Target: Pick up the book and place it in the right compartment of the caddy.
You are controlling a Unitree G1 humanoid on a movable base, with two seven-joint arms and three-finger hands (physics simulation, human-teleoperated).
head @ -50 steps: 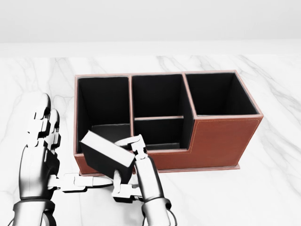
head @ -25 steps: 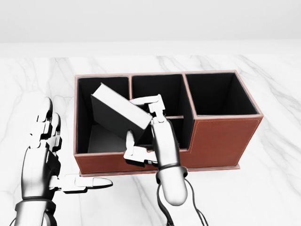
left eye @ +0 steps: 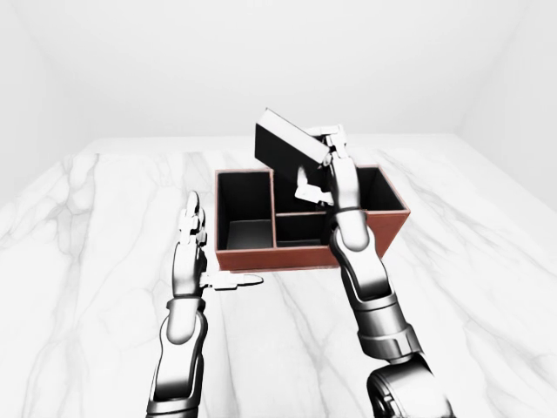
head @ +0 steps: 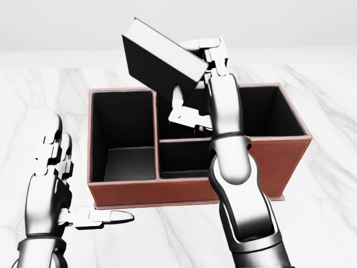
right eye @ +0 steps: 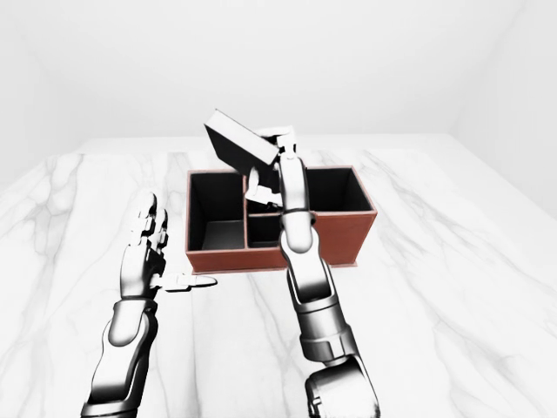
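The book (head: 162, 61) is held tilted by the closed fingers of the right hand (head: 201, 84), above the brown caddy (head: 262, 167) at upper centre. The left hand (head: 53, 178) is spread flat over the white marble tabletop (head: 323, 223). Plain white walls (left eye: 130, 61) are seen beyond.

A white marble table (left eye: 487, 287) with grey veins is filling the scene from near to far. Plain white walls (left eye: 157, 70) are rising behind it, lying under even, soft light.

right hand (head: 195, 78) raised, fingers clamped, arm extended upward, left hand (head: 53, 178) low, fingers spread
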